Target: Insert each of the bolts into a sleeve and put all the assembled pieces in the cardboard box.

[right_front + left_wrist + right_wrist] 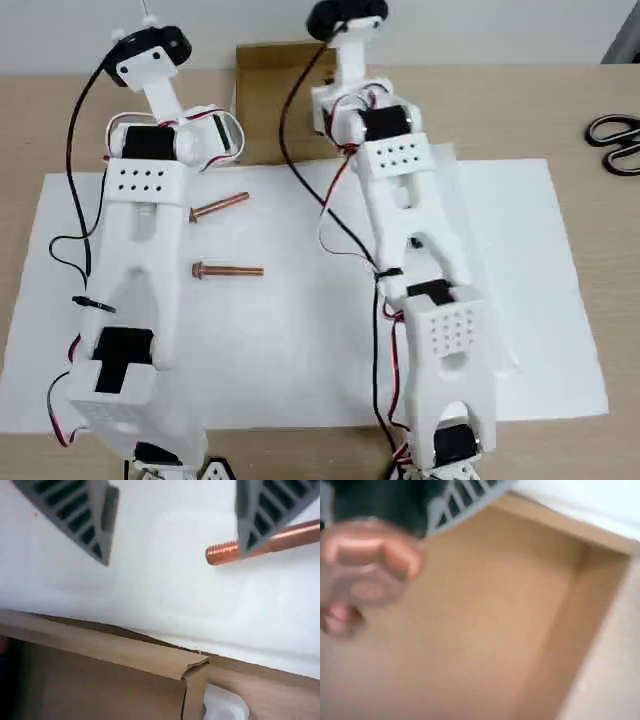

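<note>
Two copper bolts (220,208) (228,270) lie on the white paper (300,330) between the arms. My left gripper (212,140) hangs open just above the paper, close to the cardboard box (268,62). In the left wrist view its grey fingers (82,517) stand wide apart, and the threaded end of a bolt (222,553) pokes out from behind one of them. My right gripper (340,105) is over the box, shut on a blurred copper bolt (365,562) above the box floor (485,630). I cannot tell whether that bolt has a sleeve on it.
Black scissors (615,142) lie on the wooden table at the far right. The box's near wall (110,647) has a torn corner flap and sits just past the left gripper. Arm cables trail over the paper.
</note>
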